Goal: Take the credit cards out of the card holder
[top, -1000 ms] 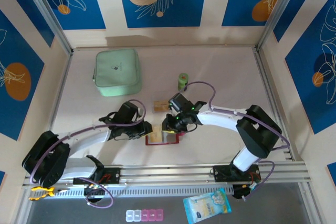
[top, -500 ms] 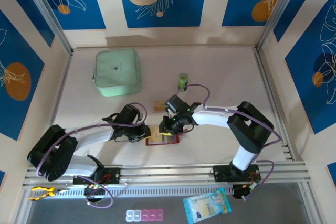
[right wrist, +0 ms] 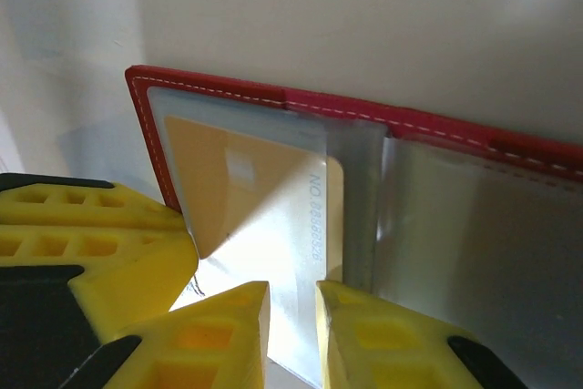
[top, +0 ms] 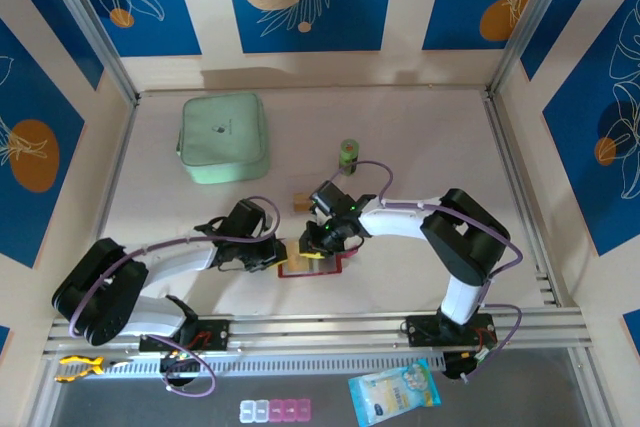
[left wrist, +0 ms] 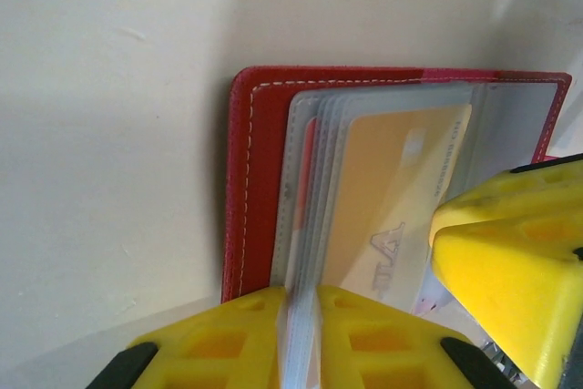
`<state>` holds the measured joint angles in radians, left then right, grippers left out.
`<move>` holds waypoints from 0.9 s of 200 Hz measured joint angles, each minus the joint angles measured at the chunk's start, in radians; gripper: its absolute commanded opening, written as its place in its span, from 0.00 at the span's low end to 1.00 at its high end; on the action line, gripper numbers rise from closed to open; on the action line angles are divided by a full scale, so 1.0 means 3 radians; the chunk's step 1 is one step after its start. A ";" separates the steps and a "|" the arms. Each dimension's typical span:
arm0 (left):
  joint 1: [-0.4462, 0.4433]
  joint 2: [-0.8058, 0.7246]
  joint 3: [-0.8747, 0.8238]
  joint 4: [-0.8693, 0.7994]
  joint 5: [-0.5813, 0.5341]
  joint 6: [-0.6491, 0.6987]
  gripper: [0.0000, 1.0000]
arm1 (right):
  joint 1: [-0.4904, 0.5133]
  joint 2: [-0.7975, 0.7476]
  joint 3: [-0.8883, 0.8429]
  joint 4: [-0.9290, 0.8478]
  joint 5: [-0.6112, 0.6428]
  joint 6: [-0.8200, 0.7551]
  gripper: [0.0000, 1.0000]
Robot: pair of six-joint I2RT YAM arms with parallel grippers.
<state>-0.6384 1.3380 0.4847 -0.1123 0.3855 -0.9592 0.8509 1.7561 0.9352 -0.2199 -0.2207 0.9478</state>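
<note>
Table [top: 420,147] — card holder [left wrist: 239,179] between L tool [left wrist: 301,302], R tool [right wrist: 291,302] — both clamped on sleeves [right wrist: 455,216].

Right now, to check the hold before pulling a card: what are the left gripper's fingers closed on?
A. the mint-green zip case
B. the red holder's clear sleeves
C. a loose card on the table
B: the left wrist view shows the left gripper pinching the clear sleeves of the card holder.

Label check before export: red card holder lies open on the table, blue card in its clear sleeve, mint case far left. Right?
Not quite. The card in the sleeve is orange-tan, not blue; the right wrist view shows it. The rest stands: the red card holder lies open on the table, the mint case far left.
</note>
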 measured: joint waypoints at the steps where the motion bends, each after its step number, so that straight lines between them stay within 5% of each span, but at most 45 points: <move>1: 0.0000 0.0000 0.0000 0.0000 0.0000 0.0000 0.16 | 0.0000 0.0001 0.0000 0.0000 0.0000 0.0000 0.23; 180: 0.0000 -0.0005 -0.0009 -0.0011 0.0022 -0.0001 0.14 | 0.0000 -0.0112 -0.0058 0.0065 0.0034 -0.0011 0.22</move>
<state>-0.6384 1.3365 0.4820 -0.1158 0.3920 -0.9596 0.8509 1.7226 0.9176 -0.2005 -0.2104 0.9443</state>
